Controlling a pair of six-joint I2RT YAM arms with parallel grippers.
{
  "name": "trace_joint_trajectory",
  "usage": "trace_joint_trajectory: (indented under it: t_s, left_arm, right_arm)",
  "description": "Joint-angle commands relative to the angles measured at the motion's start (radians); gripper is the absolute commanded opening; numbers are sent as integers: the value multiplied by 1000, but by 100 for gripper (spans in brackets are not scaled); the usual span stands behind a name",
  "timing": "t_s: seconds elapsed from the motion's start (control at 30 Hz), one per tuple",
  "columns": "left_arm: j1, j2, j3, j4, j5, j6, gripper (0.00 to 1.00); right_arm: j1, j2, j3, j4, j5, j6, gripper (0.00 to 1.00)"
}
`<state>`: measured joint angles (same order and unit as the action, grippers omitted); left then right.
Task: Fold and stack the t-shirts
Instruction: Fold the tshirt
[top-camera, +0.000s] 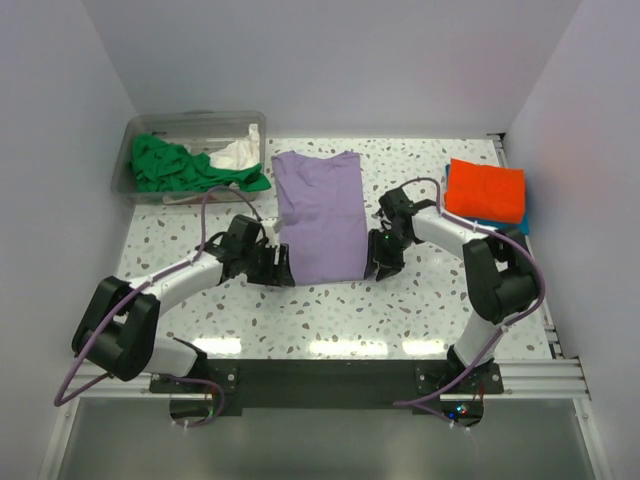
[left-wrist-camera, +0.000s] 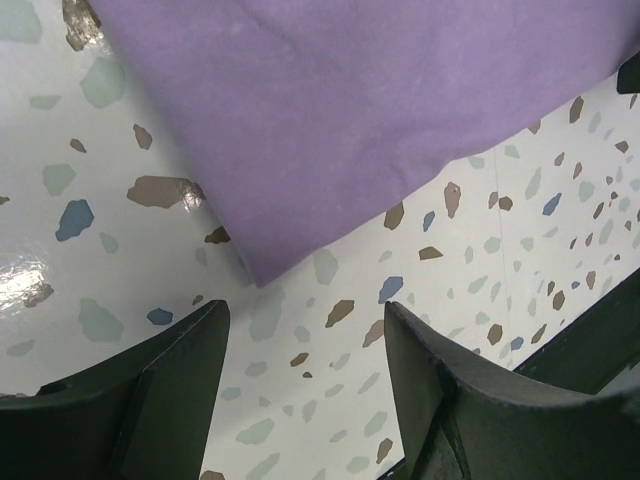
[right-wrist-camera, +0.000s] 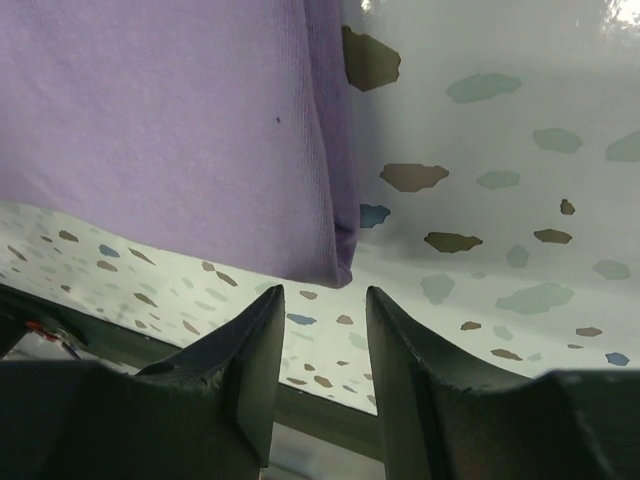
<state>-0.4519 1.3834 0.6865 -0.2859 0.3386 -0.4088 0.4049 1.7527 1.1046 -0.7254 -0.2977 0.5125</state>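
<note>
Lavender t-shirt (top-camera: 320, 215) folded narrow, long axis near-far.

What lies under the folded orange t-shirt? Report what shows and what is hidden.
A strip of blue cloth peeks out along the right and near sides of the folded orange t-shirt, likely another shirt. The rest is covered, so anything further beneath cannot be seen.
</note>
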Motion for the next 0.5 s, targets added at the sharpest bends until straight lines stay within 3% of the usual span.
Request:
trace_joint_trajectory:
  t_s: [0.0,0.47]
  left_arm:
    - [4,-21,-10,-12,27,-10,68]
    - [5,31,-15,16,4,-31,62]
  right_arm:
    - [-1,-12,-9,40,22,0,40]
    - [0,39,-54,86,63,-16,29]
